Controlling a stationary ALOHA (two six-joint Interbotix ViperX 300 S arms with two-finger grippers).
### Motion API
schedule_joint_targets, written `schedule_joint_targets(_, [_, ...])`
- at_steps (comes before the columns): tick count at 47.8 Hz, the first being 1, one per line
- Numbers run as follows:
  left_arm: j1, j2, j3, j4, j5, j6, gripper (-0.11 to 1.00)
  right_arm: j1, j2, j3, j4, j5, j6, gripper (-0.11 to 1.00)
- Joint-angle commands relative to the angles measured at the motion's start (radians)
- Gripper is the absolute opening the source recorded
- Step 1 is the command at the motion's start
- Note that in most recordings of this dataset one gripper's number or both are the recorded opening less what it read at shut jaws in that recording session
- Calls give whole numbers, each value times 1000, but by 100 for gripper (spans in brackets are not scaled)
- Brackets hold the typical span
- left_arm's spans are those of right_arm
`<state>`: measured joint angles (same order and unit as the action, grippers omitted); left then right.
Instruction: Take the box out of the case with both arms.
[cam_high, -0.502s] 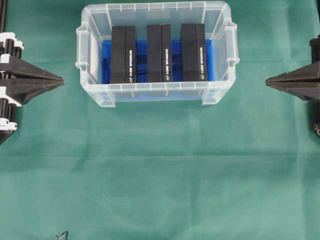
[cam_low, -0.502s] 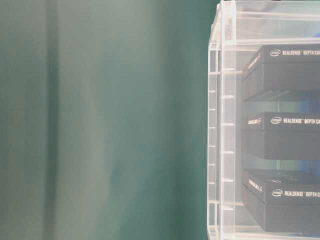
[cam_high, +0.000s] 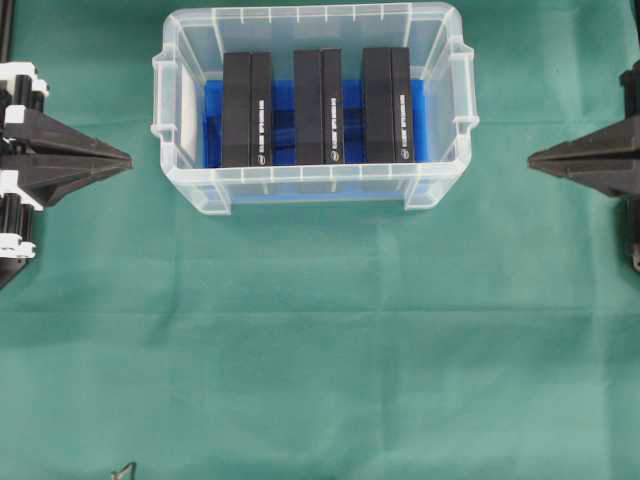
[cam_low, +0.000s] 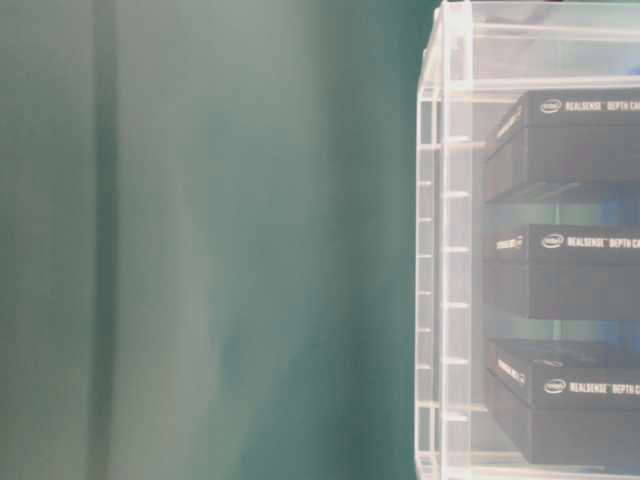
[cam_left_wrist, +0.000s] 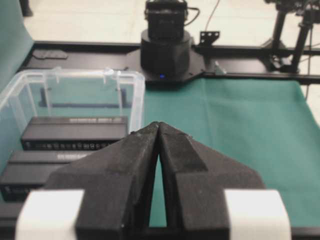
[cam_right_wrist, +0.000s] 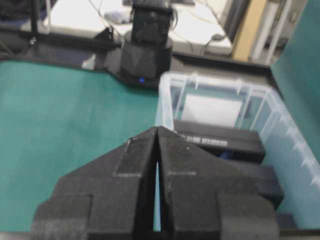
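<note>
Boxes (cam_high: 323, 107) are what you want here: three black ones stand side by side inside the case (cam_high: 190, 185), which sits at the upper middle of the overhead view on the green cloth (cam_high: 320, 340). A blue sheet (cam_high: 283, 100) shows on the case bottom between them. Your left gripper (cam_high: 128, 158) is at the left edge of that view, its tips pressed together and pointing toward the case, well apart from its wall. Your right gripper (cam_high: 531, 158) mirrors it at the right edge, tips also together, holding nothing. In the left wrist view you see the closed tips (cam_left_wrist: 158, 125) with the case (cam_left_wrist: 137, 97) at the left of the frame. In the right wrist view the case (cam_right_wrist: 165, 100) lies at the right, beyond the closed tips (cam_right_wrist: 157, 129). The table-level view shows only the case corner (cam_low: 445, 250) with white-lettered box labels (cam_low: 590, 242) behind it.
</note>
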<state>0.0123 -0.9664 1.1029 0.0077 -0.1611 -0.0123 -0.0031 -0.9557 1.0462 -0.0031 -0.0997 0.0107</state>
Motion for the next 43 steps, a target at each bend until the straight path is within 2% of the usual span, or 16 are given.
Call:
schedule_joint_targets(1, [3,0,-80,8,31,2,0,-2,6,-87,2,44,2,0])
schedule_joint_targets(11, [3,0,-258,15,238,2,0,-2,41,-284,2,233,2,0])
schedule_joint_targets(21, [3,9,-423,14,396,0,0,-2,77,-420,3,360,23,0])
schedule_joint_targets(36, [3,14,-459,14,494,-26,0,-2,97,-465,2,456,121,0])
schedule_joint_targets(43, [2,20,-477,15,615,-41,0,-2,100,-486,2,618,153,0])
